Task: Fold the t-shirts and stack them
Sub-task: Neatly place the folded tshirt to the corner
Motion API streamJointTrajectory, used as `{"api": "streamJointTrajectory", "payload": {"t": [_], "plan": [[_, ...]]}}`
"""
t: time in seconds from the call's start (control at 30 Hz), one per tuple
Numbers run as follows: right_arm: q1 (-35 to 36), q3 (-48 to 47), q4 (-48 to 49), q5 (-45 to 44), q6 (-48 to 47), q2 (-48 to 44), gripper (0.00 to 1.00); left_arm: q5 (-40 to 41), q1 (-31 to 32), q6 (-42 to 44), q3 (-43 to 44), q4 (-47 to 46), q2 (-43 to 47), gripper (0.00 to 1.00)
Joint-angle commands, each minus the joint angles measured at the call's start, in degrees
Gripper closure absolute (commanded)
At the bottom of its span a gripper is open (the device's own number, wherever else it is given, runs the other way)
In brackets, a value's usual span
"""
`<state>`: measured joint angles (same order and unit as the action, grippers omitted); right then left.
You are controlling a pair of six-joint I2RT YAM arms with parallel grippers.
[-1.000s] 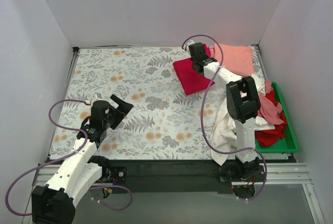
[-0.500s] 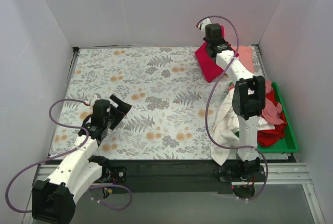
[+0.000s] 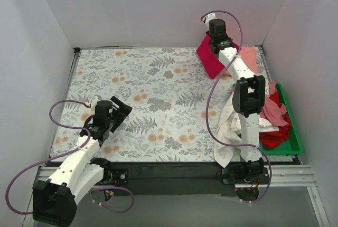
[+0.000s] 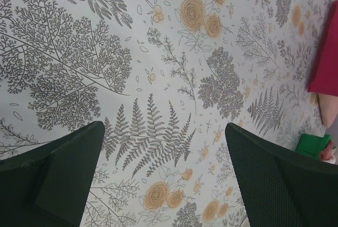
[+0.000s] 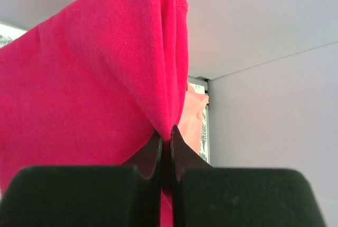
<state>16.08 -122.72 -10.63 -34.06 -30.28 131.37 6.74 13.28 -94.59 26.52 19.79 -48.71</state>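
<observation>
The job looked to be at an early stage, with one shirt in hand and no finished stack visible. The right claw (image 5: 165,138) was pinched tight on a doubled edge of the crimson t-shirt (image 3: 211,60). That shirt hung as a folded panel beyond the far-left corner of the green tray (image 3: 293,141); whether its lower corner touched the counter (image 3: 148,79) could not be told. The salmon-pink t-shirt (image 3: 248,60) lay on the counter just past the tray's far end, partly hidden behind the crimson one, so it was unclear how neatly it was folded.

Most of the work appeared to remain. A white t-shirt (image 3: 226,129) spilled in a rumpled heap from the tray's left rim down toward the counter's near edge. A red t-shirt (image 3: 274,138) and a pink t-shirt (image 3: 274,112) sat bunched inside the tray. All three were unfolded.

The left claw (image 4: 163,128) hung wide open and empty over bare flowered counter, well to the left of the tray. The right arm's own links stood over the white heap at the tray's left rim, likely the main obstruction to reaching it.
</observation>
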Motion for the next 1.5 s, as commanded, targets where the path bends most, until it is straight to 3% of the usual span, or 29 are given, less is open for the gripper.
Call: {"api": "streamJointTrajectory", "payload": {"t": [0.0, 0.5, 0.73, 0.9, 0.97, 1.07, 1.1, 1.47], "plan": [[-1.3, -5.5, 3.8, 0.7, 3.6, -2.0, 0.99, 2.3, 0.1, 0.1, 2.6, 0.9, 0.2, 0.02], [-9.7, -1.6, 3.7, 5.3, 16.7, -6.1, 0.99, 3.3, 0.2, -0.2, 2.3, 1.3, 0.3, 0.02], [-17.5, 1.3, 3.6, 19.1, 24.2, -4.4, 0.99, 3.7, 0.1, -0.2, 2.6, 1.5, 0.1, 0.02], [-22.2, 0.7, 3.6, 22.4, 26.0, 0.2, 0.98, 4.3, 0.2, -0.2, 2.6, 1.9, 0.2, 0.02], [-23.3, -0.4, 3.6, 25.1, 25.7, 2.0, 0.87, 4.5, 0.2, -0.2, 2.7, 1.9, 0.0, 0.02], [-24.5, -0.2, 3.5, 30.3, 25.3, 4.2, 0.36, 4.8, 0.1, -0.2, 3.0, 2.2, -0.4, 0.02], [-24.8, 0.0, 3.5, 31.3, 25.1, 4.9, 0.02, 4.9, 0.1, -0.2, 3.3, 2.3, -0.4, 0.02], [-24.6, 3.2, 3.5, 38.5, 26.5, -2.6, 0.02, 4.0, 0.2, -0.2, 3.7, 2.7, -0.3, 0.02]]}}
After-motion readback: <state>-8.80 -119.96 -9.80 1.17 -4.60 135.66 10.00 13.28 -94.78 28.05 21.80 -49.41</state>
